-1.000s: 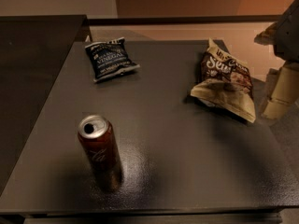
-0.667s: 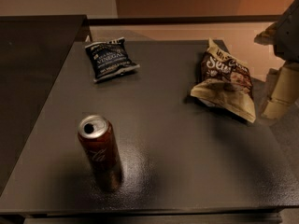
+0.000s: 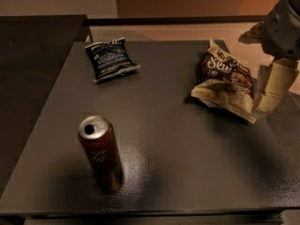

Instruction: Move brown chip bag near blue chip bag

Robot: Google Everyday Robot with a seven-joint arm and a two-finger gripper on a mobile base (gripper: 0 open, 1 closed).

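Note:
The brown chip bag [image 3: 226, 81], tan and dark brown with white script, lies crumpled on the right side of the dark table [image 3: 178, 153]. The blue chip bag [image 3: 110, 58], small and navy with "VINEGAR" lettering, lies flat at the table's far left, well apart from the brown bag. My gripper [image 3: 271, 86] hangs at the right edge of the view, just right of the brown bag and close beside its right edge. It holds nothing that I can see.
A red-brown soda can [image 3: 100, 153] stands upright at the front left of the table. A second dark surface [image 3: 33, 55] adjoins the table on the left. The table's right edge runs just under the gripper.
The gripper has edged slightly left toward the brown chip bag. The bags and the can have not moved.

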